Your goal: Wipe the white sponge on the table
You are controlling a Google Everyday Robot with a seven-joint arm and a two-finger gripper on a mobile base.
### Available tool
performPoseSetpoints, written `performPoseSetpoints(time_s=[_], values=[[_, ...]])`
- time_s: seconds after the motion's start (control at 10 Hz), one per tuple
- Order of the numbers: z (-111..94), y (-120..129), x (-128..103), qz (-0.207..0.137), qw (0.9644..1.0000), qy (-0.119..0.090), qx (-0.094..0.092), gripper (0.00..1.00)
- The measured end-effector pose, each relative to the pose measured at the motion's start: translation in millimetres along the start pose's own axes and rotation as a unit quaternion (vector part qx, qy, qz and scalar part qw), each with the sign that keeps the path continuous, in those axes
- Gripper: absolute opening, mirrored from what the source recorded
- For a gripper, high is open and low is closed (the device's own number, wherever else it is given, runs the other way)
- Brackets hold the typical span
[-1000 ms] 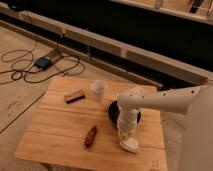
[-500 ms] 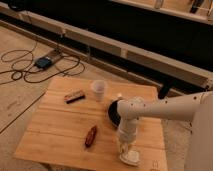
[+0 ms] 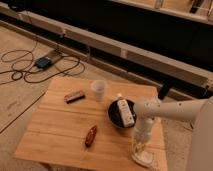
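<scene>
The white sponge [image 3: 143, 158] is a small off-white block lying flat on the table [image 3: 60, 125], near its front right corner. My gripper [image 3: 142, 148] points down at a slant from the white arm that reaches in from the right. It is shut on the sponge and holds it against the bamboo planks. The gripper's body hides only part of the top of the sponge.
A black bowl [image 3: 113, 116] with a white bottle [image 3: 124, 111] lying in it sits just behind the gripper. A translucent cup [image 3: 99, 90] and a brown bar [image 3: 74, 96] stand further back. A reddish-brown object [image 3: 90, 136] lies at front centre. Cables [image 3: 30, 67] lie on the floor to the left.
My gripper has moved with the sponge from beside the bowl toward the table's front edge, then a little to the right. The other things have not moved.
</scene>
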Motion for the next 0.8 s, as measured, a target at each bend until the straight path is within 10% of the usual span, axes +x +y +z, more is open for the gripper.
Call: performPoseSetpoints(time_s=[0.4, 0.8], values=[[-26.8, 33.4, -31.1, -0.017, 0.9992, -0.031, -0.017, 0.0], [-30.0, 101.9, -3.4, -0.07, 0.9953, -0.021, -0.065, 0.0]])
